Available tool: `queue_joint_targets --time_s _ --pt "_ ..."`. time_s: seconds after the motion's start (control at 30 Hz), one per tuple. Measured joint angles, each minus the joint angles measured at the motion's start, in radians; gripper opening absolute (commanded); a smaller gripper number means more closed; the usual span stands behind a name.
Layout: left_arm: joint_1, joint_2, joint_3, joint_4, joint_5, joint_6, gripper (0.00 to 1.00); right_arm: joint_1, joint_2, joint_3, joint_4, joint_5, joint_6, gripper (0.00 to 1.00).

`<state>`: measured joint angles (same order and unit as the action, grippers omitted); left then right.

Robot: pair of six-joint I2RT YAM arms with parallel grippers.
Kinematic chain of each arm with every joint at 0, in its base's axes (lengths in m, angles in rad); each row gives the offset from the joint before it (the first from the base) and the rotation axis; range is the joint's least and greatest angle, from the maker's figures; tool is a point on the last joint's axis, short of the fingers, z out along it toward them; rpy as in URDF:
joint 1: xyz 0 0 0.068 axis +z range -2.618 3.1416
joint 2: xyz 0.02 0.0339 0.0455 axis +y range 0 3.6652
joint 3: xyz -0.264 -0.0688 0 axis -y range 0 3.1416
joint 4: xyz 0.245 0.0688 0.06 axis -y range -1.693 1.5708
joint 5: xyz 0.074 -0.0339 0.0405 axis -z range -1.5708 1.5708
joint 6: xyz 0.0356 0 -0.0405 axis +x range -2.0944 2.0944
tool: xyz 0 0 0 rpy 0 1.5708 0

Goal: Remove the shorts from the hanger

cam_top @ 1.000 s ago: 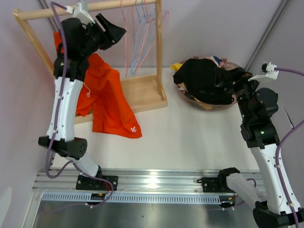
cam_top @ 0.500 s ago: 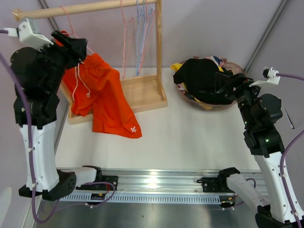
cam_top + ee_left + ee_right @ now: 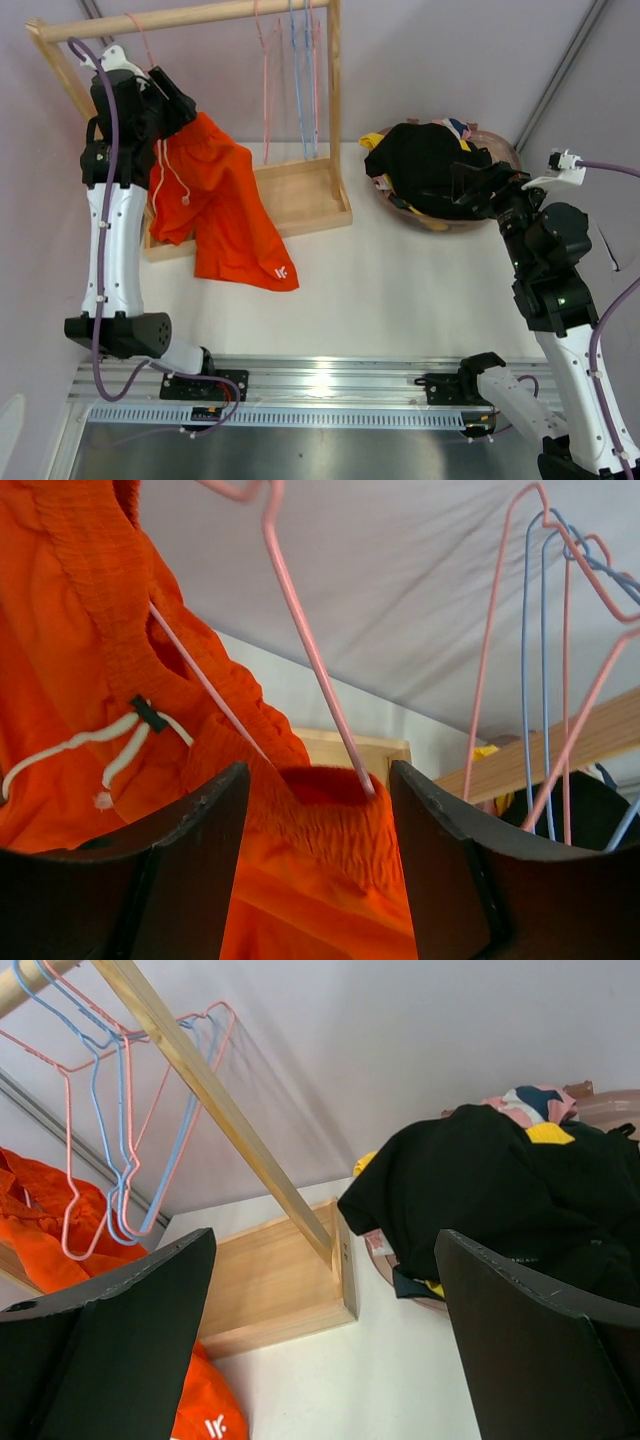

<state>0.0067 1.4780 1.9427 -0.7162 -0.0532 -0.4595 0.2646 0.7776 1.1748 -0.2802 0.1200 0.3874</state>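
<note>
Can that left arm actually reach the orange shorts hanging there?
Probably yes: the left tool is open right at the waistband of the orange shorts, only the thin pink hanger nearby.

left gripper (image 3: pixel 172 97) swung out left from the wooden rail (image 3: pixel 200 17), now back at bright orange fabric shorts (image 3: pixel 225 215) waistband, jaws apart. Pink and blue wire hangers (image 3: pixel 295 90) swung to vertical.

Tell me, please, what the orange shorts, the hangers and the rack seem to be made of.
Orange shorts: soft matte fabric; it drapes in folds, with a gathered waistband and a white cord.
Hangers: thin smooth wire, probably metal under a pink or blue coating; the core cannot be seen.
Rack: pale wood, apparently unpainted; light tan colour, square posts and a round rail.
</note>
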Motion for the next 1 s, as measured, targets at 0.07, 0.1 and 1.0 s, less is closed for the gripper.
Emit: queue_joint_targets --time_s 0.07,0.1,1.0 --pt "0.018 0.022 0.019 0.011 0.008 0.000 0.63 0.000 0.000 -0.007 0.000 0.000 0.000 0.99" --pt "0.025 0.033 0.026 0.019 0.012 0.000 0.62 0.000 0.001 -0.010 0.000 0.000 0.000 0.99" --pt "0.051 0.138 0.224 -0.056 0.190 -0.049 0.00 0.622 0.201 -0.072 0.215 -0.039 -0.119 0.99"
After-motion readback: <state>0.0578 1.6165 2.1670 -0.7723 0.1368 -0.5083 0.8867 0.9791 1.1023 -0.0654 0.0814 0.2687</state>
